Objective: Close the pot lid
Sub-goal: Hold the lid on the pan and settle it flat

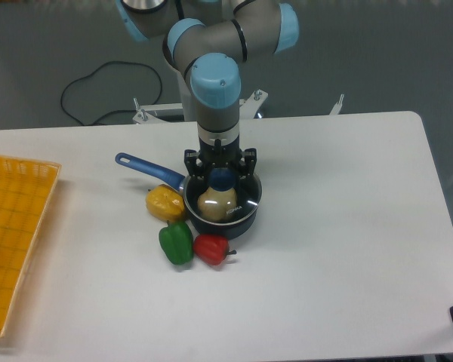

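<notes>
The pot (211, 223) is a small dark blue saucepan at the table's middle, its bright-blue handle (145, 170) pointing back-left. The pot lid (244, 197), a clear glass disc with a thin metal rim, lies level over the pot's mouth. Whether it rests on the rim or hovers just above it, I cannot tell. My gripper (221, 178) comes straight down from above and is shut on the lid's dark blue knob (221, 179). A beige round thing (217, 203) shows through the glass inside the pot.
A yellow pepper (164, 202) touches the pot's left side. A green pepper (176, 241) and a red pepper (211, 249) lie just in front of it. A yellow mesh tray (11, 241) sits at the table's left edge.
</notes>
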